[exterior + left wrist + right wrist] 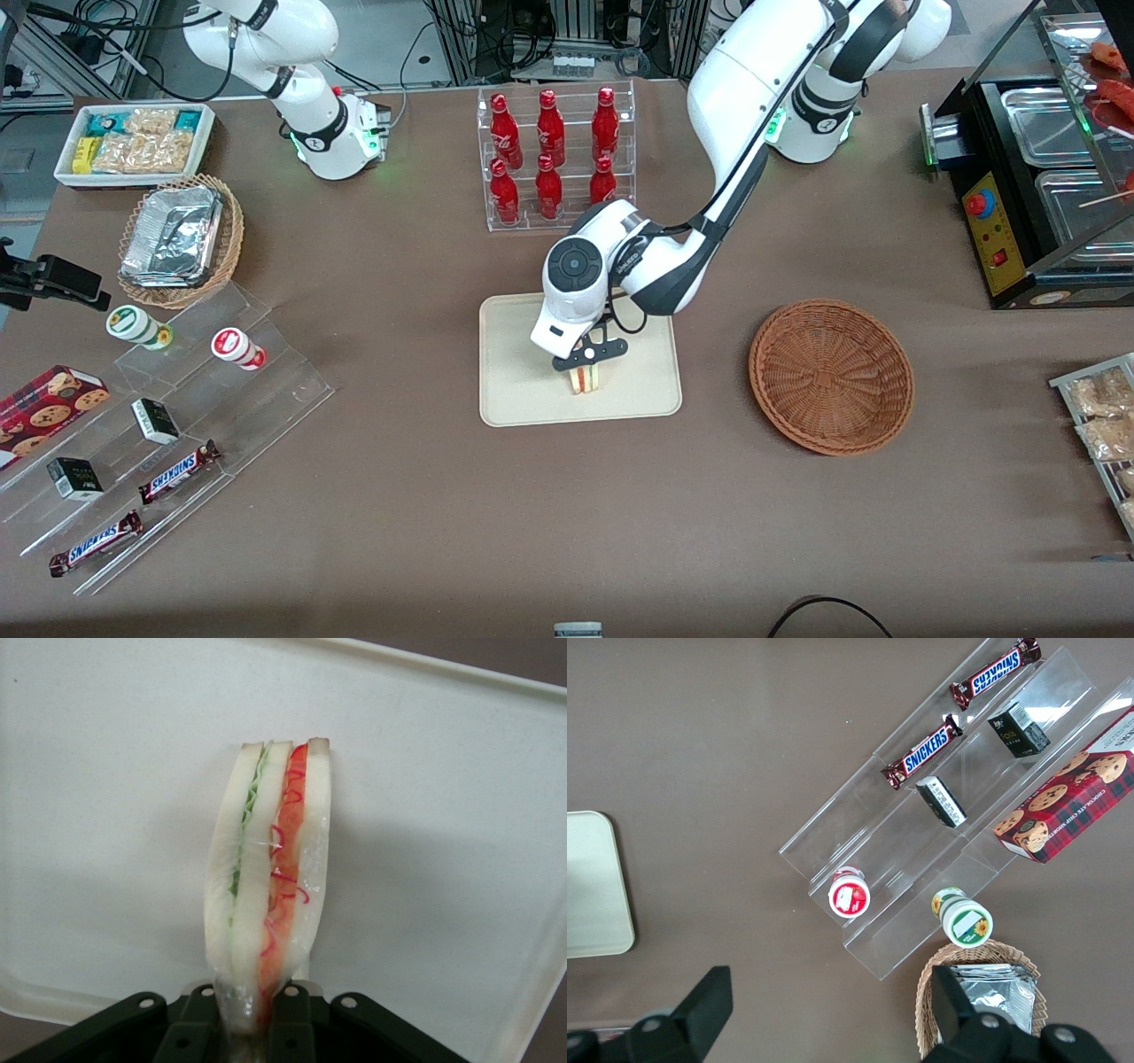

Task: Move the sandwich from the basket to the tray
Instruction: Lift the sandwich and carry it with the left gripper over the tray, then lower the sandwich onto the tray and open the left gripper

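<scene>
Pinching sandwich (pixel 270 877) upright over tray (pixel 523 390), w/ basket (pixel 831 377) empty nearby, end effector (pixel 586 365) risks toppling the wedge if it lets go abruptly.

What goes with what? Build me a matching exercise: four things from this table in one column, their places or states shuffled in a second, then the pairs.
Things:
1. sandwich
2. basket
3. tray
4. red bottles

Places or states:
A. stand in a clear rack
B. empty, toward the working arm's end
C. held upright in the gripper, fingers shut on it
D. lies under the gripper

Pairs: 1-C, 2-B, 3-D, 4-A
</scene>
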